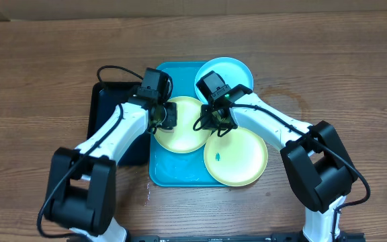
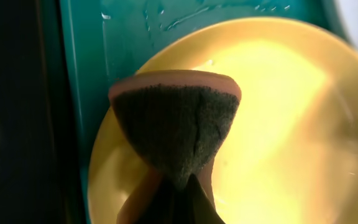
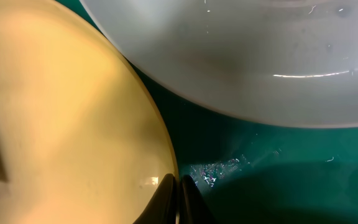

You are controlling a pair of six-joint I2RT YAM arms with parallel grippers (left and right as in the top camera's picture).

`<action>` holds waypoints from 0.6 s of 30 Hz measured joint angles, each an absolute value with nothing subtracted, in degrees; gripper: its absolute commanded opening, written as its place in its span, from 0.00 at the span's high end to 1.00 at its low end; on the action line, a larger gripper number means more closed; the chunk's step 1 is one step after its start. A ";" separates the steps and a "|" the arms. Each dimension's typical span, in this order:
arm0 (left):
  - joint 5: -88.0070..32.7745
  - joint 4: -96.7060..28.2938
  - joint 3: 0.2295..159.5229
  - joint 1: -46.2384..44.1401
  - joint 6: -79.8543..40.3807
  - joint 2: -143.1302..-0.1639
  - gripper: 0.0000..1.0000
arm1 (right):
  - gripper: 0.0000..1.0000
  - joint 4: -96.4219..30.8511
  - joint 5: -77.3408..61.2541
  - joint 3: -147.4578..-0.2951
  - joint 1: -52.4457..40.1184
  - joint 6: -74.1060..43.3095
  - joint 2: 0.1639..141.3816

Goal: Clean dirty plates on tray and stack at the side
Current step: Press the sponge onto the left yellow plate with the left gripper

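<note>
Three plates lie on the turquoise tray (image 1: 161,173): a light blue one (image 1: 237,69) at the back right, a yellow-green one (image 1: 183,131) in the middle, and a second yellow-green one (image 1: 244,161) at the front right with a small blue smudge. My left gripper (image 1: 164,118) is shut on a sponge (image 2: 176,124), whose dark scouring face is over the middle plate's (image 2: 278,112) left edge. My right gripper (image 1: 211,122) is shut on the right rim of that same plate (image 3: 61,112). The light blue plate (image 3: 247,56) lies just beyond it.
A smaller black tray (image 1: 107,111) lies against the turquoise tray's left side, partly under my left arm. Water droplets glisten on the tray floor (image 3: 278,180). Bare wooden table surrounds both trays, with a faint wet mark at the right (image 1: 281,94).
</note>
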State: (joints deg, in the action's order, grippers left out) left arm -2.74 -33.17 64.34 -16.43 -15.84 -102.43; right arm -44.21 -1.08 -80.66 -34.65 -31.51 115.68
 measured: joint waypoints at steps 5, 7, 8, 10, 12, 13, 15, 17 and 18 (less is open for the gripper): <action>-3.92 -32.08 64.47 -16.43 -16.16 -106.45 0.96 | 0.96 -44.21 -1.08 -80.66 -34.65 -31.53 115.68; -4.97 -32.38 64.88 -16.27 -16.14 -106.85 0.96 | 0.96 -44.18 -1.06 -80.66 -34.65 -31.51 115.68; -5.63 -32.56 64.95 -16.05 -16.14 -106.87 0.96 | 0.96 -44.21 -1.06 -80.66 -34.65 -31.51 115.68; -7.88 -33.17 65.21 -15.49 -15.94 -106.94 0.96 | 0.96 -44.25 -1.02 -80.66 -34.65 -31.51 115.68; -11.97 -33.95 65.36 -14.94 -15.00 -106.96 0.96 | 0.96 -44.29 -0.95 -80.66 -34.65 -31.51 115.68; -14.33 -34.30 65.36 -14.76 -14.59 -106.96 0.96 | 0.96 -44.27 -0.91 -80.66 -34.63 -31.51 115.68; -18.44 -34.92 65.47 -14.55 -14.31 -106.96 0.96 | 0.96 -44.25 -0.86 -80.66 -34.63 -31.51 115.68; -22.17 -36.27 66.39 -14.13 -13.78 -106.96 0.96 | 0.96 -44.18 -0.84 -80.66 -34.65 -31.48 115.68; -23.38 -37.12 67.09 -13.89 -13.67 -106.96 0.96 | 0.96 -44.18 -0.86 -80.66 -34.63 -31.53 115.68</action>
